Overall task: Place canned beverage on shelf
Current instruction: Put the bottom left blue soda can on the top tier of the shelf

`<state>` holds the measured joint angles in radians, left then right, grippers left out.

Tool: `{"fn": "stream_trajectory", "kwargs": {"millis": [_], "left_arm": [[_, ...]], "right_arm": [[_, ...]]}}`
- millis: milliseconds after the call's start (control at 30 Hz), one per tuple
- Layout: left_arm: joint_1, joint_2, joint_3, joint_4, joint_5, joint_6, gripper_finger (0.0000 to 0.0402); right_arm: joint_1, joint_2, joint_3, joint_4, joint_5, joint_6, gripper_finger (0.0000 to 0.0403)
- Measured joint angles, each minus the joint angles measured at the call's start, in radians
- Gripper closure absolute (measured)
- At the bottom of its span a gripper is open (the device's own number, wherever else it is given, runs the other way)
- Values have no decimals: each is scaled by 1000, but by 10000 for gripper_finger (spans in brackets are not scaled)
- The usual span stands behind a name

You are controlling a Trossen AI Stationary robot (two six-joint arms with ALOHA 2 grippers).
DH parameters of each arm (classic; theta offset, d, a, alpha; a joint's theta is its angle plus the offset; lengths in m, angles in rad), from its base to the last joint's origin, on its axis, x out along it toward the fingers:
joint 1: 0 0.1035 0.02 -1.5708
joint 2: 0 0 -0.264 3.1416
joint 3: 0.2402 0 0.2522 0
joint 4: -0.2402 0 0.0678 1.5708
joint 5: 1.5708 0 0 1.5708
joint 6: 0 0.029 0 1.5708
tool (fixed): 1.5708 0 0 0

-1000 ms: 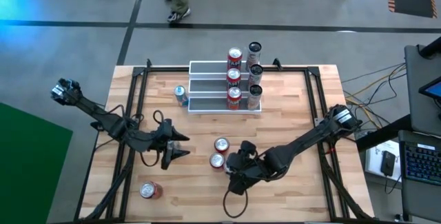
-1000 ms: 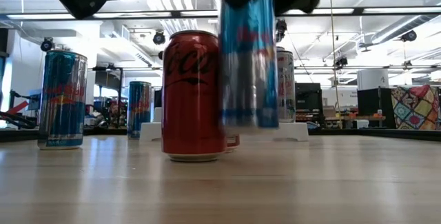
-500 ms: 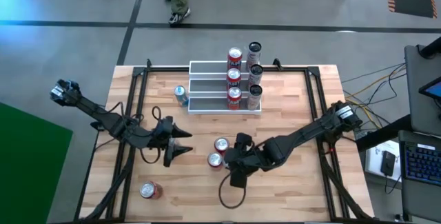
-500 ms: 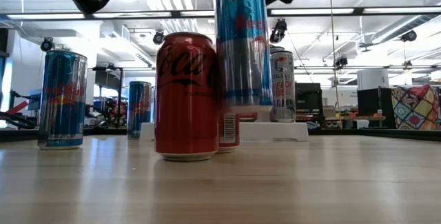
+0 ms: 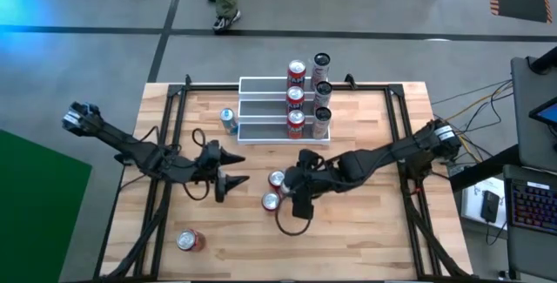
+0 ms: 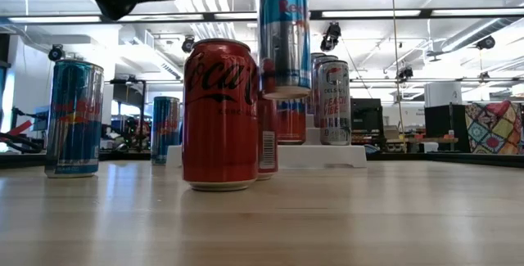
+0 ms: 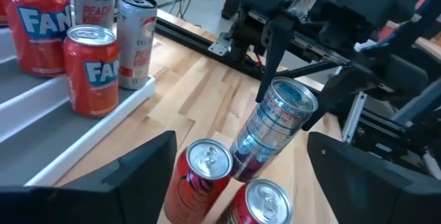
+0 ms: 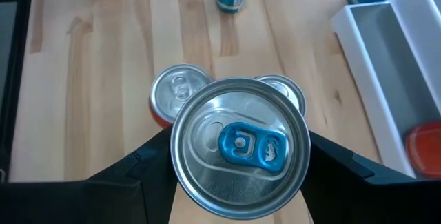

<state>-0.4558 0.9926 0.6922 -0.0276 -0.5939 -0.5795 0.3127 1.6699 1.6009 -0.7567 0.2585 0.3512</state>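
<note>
My right fingers [image 8: 238, 182] clasp the upright can [image 8: 239, 146]; the shelf [image 5: 261, 109] lies toward frame top; left fingers [image 5: 233, 168] released.

Two slim dark multi-joint arms w/ black cabling, each w/ a black two-finger hand [image 5: 228, 169], tips pointed.

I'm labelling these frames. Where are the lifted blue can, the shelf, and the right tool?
lifted blue can [image 6: 284, 37]: low view, middle of its side wall.
shelf [image 5: 261, 85]: high view, bare top step.
right tool [image 8: 238, 156]: right wrist view, between its fingertips, over the can's lid.
</note>
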Motion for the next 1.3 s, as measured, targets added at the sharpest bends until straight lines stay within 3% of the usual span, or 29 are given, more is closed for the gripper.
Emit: {"fn": "stream_trajectory", "kwargs": {"millis": [300,567,967,1133,1300], "left_arm": [[11,75,9,114,1,72,73],[68,181,121,106,55,173,73],[128,423,468,-311,85,200,72],[155,508,571,-311,182,202,72],[178,534,583,-292,220,186,72]], "right_arm": [[-51,-1,0,25,-34,-29,170],[-82,-42,0,45,-30,-65,170],[-93,-111,27,39,-31,-23,169],[-95,-111,31,31,-27,35,168],[-95,-112,31,34,-23,42,169]]}}
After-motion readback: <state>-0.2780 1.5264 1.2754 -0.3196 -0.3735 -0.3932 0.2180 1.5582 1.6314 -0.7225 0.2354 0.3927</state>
